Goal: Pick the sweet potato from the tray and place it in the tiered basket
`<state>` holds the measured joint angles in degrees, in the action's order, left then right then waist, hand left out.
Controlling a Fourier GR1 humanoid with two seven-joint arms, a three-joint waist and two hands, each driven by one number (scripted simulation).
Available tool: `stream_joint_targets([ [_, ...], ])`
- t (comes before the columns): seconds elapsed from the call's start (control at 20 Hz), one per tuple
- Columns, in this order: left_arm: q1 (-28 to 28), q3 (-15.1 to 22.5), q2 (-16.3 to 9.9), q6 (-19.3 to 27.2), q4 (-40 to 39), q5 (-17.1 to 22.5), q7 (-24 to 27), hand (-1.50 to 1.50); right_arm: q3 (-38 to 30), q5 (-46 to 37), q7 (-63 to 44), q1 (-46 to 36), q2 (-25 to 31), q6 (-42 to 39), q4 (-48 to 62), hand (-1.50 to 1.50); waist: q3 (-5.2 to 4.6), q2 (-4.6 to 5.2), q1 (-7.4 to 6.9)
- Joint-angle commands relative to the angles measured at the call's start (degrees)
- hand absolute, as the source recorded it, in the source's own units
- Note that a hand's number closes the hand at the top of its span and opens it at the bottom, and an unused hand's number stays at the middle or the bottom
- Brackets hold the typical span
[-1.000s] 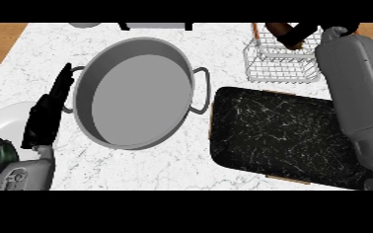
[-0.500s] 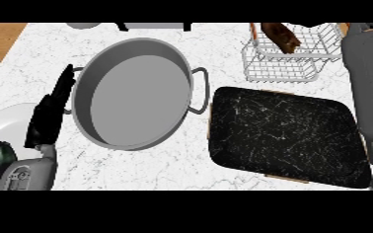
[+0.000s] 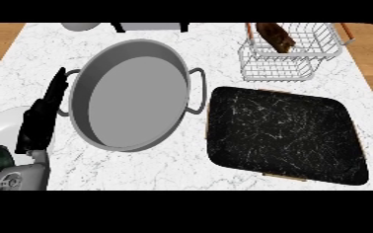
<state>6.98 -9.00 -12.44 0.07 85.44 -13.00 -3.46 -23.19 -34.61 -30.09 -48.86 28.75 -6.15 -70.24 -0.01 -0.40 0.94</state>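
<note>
right robot hand gone; sweet potato (image 3: 276,36) in tiered basket (image 3: 291,61).

brown sweet potato (image 3: 276,36) in tiered basket (image 3: 291,61), tray (image 3: 284,133) bare

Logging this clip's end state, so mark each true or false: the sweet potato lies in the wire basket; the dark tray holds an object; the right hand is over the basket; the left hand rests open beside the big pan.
1. The sweet potato lies in the tiered basket. True.
2. The tray holds an object. False: nothing lies on it.
3. The right hand is over the basket. False: it is out of view.
4. The left hand rests open beside the pan. True.
</note>
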Motion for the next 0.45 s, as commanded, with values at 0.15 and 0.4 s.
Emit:
stream_joint_targets([
  [0.15, 1.15, -0.25, 0.27, 1.74, -2.63, -1.54, 1.51, 0.00, -11.27, 12.86, 1.27, 13.48, 7.88, -11.85, -11.14, -1.50, 0.01, 0.05, 0.76],
  [0.4, 0.35, -0.51, -0.25, 0.33, -1.23, -0.47, 1.36, 0.00, -21.01, 21.82, 7.71, 23.62, 9.13, -15.68, -13.61, -1.50, 0.03, 0.15, 0.13],
])
